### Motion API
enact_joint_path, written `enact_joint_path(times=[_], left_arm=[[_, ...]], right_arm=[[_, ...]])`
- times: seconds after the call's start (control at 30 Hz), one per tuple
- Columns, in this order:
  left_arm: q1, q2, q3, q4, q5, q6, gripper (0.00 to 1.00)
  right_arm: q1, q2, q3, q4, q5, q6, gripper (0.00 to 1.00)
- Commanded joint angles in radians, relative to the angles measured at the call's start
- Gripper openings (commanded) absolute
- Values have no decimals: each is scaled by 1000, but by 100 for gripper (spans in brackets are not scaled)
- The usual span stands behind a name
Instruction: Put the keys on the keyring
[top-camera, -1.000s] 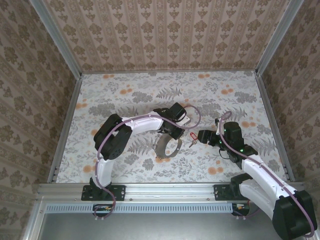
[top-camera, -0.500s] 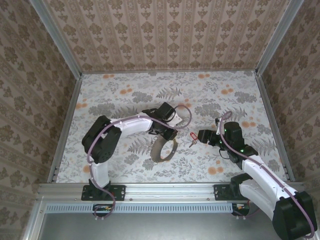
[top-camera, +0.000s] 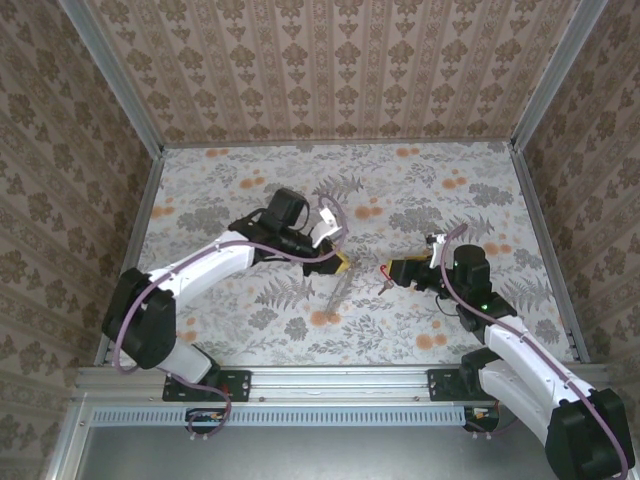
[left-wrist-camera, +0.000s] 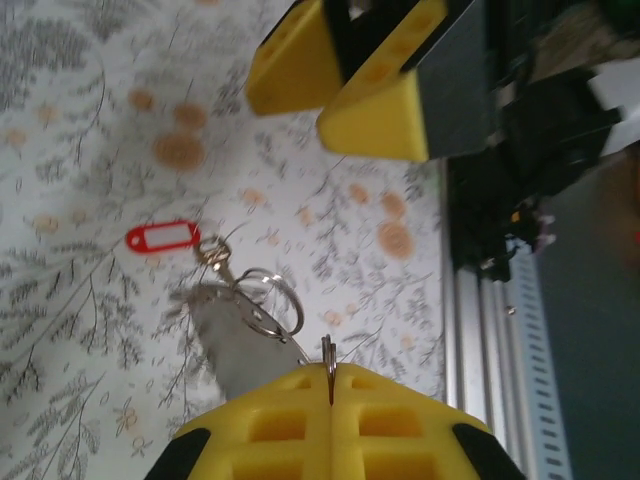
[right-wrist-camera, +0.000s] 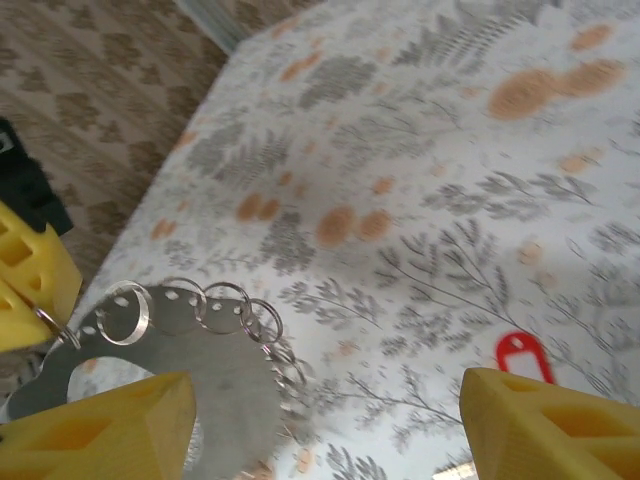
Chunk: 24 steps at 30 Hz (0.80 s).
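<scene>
Update: left arm has swung its elbow out to the left over the last second, and the left gripper (top-camera: 341, 263) has finished closing. Its yellow fingers are now pressed together on one of the keyring hoop's small split rings, clear in the left wrist view. The hoop came along and turned: it was a face-on loop from the top camera, now nearly edge-on, hanging below the fingers with its small split rings (right-wrist-camera: 225, 300) facing the right side. Right gripper (right-wrist-camera: 327, 400) has moved slightly; jaws stand wide apart with nothing between the pads. Key with its red tag (left-wrist-camera: 160, 237) is where it was, just in front of the right fingers and seemingly lying on the table (top-camera: 250, 190), not gripped. Can't tell whether it touches the hoop. Read: hoop is secured and presented, threading not started. The right side likely has to pick up the key next, and it's a tiny target, so slip risk is high.
</scene>
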Motion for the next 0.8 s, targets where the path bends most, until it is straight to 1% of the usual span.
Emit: enact_joint_path(times=[0.0, 0.2, 0.3, 0.37, 0.47, 0.6, 0.77], left_arm=[[20, -24, -14, 16, 191, 47, 0], [27, -25, -44, 92, 261, 7, 0], [40, -16, -76, 173, 261, -40, 0], [41, 3, -84, 175, 236, -49, 0], [46, 20, -110, 159, 186, -79, 0], [47, -20, -199, 198, 114, -143, 0], [39, -31, -217, 207, 91, -169, 0]], right_arm=[[16, -2, -15, 145, -95, 4, 72], [52, 24, -9, 167, -69, 3, 71], [59, 40, 1, 148, -49, 0, 70], [66, 61, 16, 103, -21, -18, 69], [66, 101, 36, 59, -12, -35, 67], [68, 141, 42, 78, -15, -31, 66], [70, 168, 42, 97, -19, -29, 65]])
